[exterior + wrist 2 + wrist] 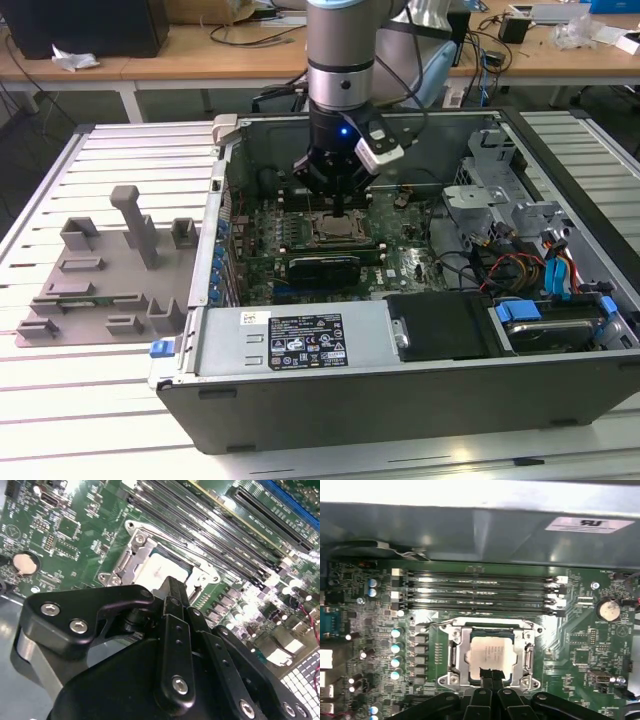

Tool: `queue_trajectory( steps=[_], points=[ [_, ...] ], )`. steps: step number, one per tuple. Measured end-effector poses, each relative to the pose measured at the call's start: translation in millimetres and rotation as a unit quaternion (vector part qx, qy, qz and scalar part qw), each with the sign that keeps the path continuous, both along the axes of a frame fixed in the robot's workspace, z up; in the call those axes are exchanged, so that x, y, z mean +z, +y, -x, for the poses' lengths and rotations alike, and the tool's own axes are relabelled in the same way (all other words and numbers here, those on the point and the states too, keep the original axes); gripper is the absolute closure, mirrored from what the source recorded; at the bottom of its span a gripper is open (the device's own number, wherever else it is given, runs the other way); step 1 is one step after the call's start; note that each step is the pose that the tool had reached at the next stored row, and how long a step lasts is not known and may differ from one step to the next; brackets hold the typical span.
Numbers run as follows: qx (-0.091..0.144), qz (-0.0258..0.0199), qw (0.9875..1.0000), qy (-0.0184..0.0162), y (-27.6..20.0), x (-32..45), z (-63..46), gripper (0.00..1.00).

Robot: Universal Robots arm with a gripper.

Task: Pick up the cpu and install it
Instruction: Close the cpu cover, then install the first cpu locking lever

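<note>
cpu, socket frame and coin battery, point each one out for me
cpu (489,650), first wrist view, middle of its silvery top
socket frame (454,656), first wrist view, one metal side rail
coin battery (609,610), first wrist view, centre of its round face

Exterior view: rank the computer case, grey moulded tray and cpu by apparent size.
1. computer case
2. grey moulded tray
3. cpu, lying in the motherboard socket, clearly the smallest
</note>
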State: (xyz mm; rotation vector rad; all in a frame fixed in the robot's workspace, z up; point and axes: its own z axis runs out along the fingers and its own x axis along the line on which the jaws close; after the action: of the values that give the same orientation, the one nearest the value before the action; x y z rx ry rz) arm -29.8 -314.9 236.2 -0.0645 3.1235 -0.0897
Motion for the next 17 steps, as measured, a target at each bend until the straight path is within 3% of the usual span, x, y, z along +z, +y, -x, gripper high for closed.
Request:
queue_trajectory(
  steps=[4,11,17],
  points=[
    [0.002,0.0001,1.0000,0.0000,0.0,0.4,-4.1,0.89],
    [0.003,0.0000,1.0000,0.0000,0.2,19.4,-4.4,0.89],
    [0.003,0.0000,1.0000,0.0000,0.2,20.4,-4.4,0.89]
  ],
)
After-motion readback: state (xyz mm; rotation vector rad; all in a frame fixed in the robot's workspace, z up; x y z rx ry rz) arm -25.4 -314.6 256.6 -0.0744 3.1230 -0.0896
